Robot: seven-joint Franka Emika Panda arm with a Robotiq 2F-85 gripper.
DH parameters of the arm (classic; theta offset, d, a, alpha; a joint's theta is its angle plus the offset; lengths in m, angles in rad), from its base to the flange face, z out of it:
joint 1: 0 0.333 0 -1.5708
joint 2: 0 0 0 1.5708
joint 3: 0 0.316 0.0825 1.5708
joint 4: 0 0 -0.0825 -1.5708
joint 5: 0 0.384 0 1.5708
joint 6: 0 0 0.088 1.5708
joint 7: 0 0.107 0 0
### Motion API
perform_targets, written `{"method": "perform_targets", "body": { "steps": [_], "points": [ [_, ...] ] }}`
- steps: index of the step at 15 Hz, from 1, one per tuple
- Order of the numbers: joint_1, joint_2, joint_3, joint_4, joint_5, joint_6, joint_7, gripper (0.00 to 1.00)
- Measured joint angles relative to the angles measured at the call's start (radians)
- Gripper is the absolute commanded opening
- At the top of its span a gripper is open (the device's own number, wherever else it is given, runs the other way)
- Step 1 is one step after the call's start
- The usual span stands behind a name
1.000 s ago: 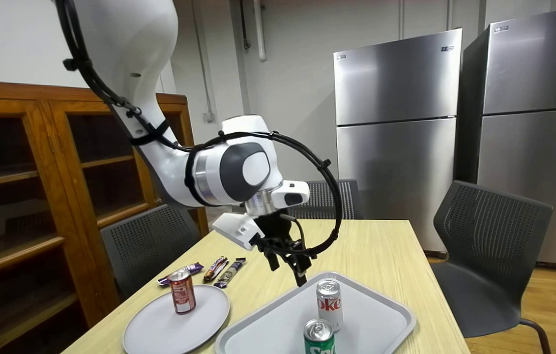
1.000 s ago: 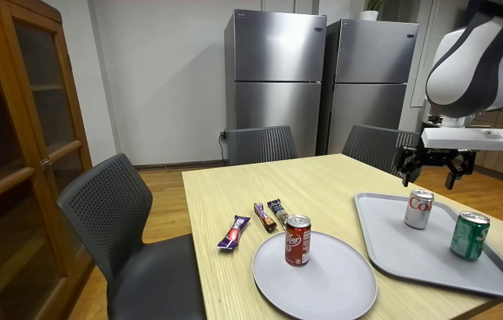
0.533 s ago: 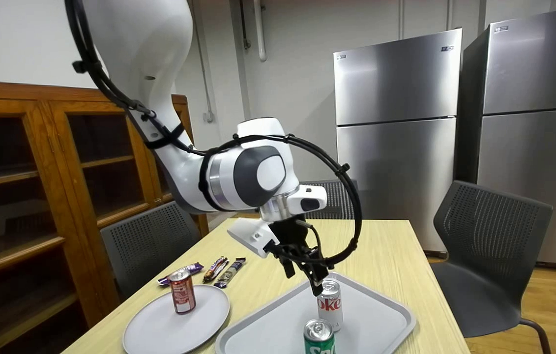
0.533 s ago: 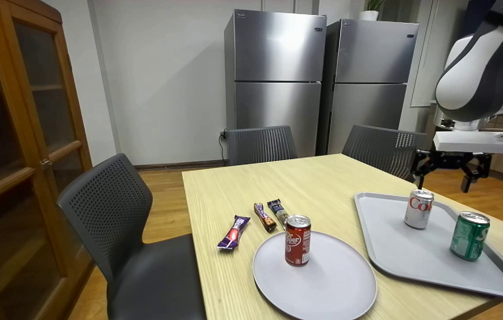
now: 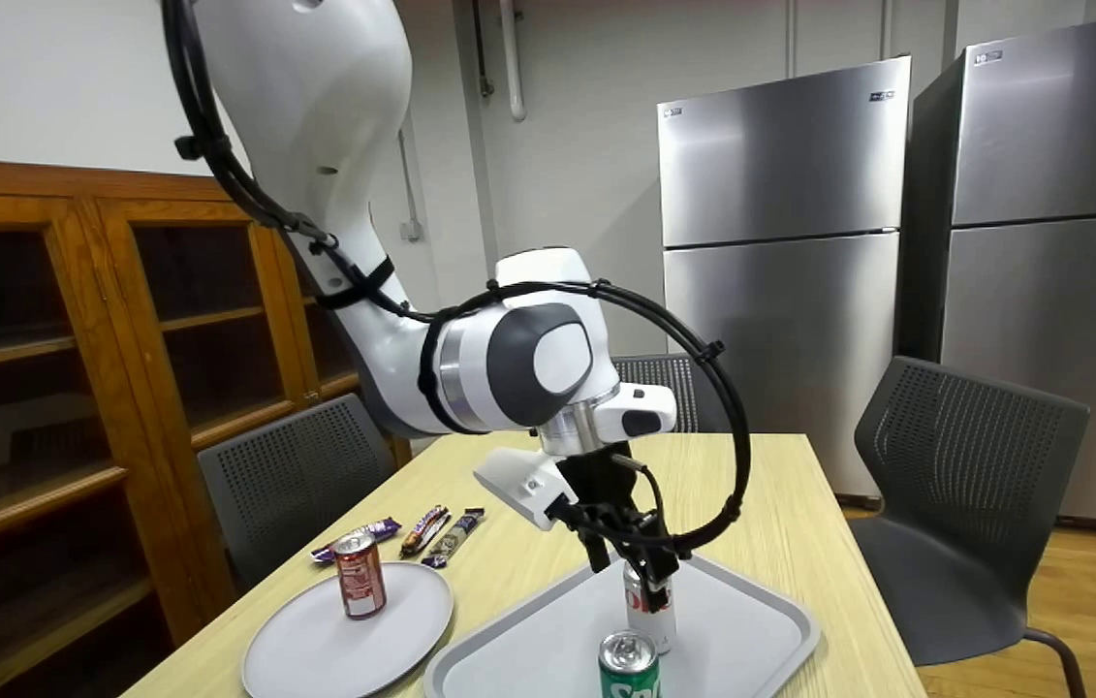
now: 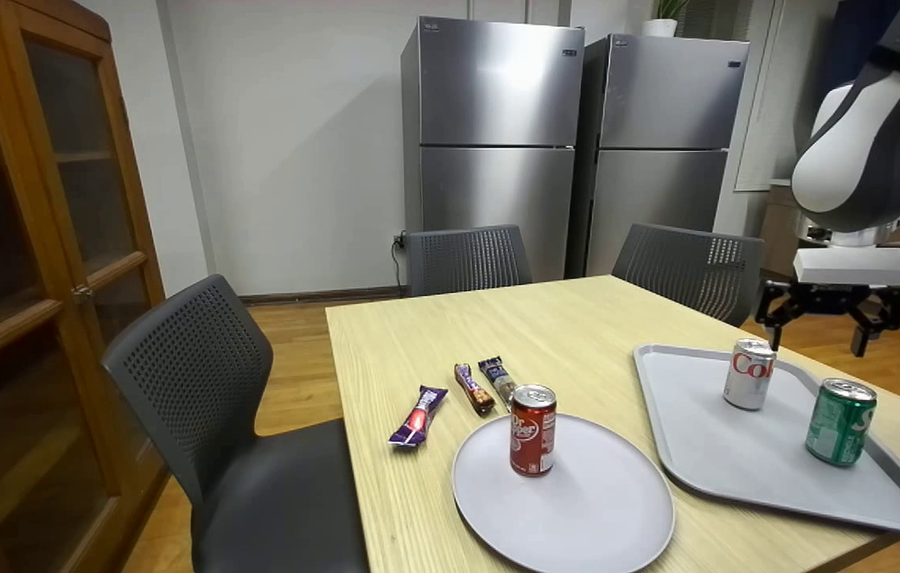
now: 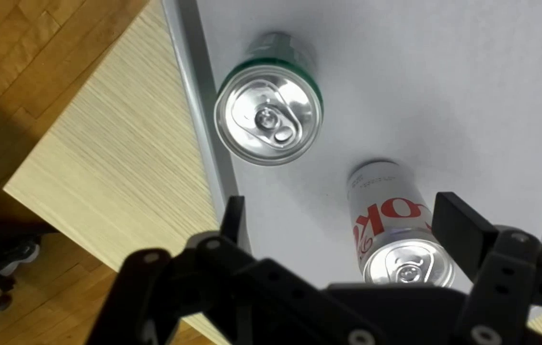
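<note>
My gripper is open and empty above the grey tray. It also shows in both exterior views. A silver Diet Coke can stands upright on the tray, nearest to the gripper. In the wrist view it appears between the fingers, close to the right-hand one; I cannot tell whether they touch. It also shows in both exterior views, where a fingertip overlaps or adjoins its top. A green Sprite can stands upright on the tray beside it, also in both exterior views.
A red Dr Pepper can stands on a round grey plate. Wrapped bars, a purple one, an orange-brown one and a dark one, lie on the wooden table. Dark chairs surround the table.
My gripper has moved to the right and down in both exterior views, coming to the Diet Coke can. Its fingers stay open. The cans, plate, tray and bars have not moved.
</note>
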State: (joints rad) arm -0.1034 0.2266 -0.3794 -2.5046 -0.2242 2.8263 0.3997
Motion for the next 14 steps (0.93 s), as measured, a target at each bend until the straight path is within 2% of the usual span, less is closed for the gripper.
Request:
{"method": "perform_targets", "body": {
  "steps": [14],
  "points": [
    [0.004,0.069,-0.049,0.001,0.000,0.000,0.003,1.00]
  ]
}}
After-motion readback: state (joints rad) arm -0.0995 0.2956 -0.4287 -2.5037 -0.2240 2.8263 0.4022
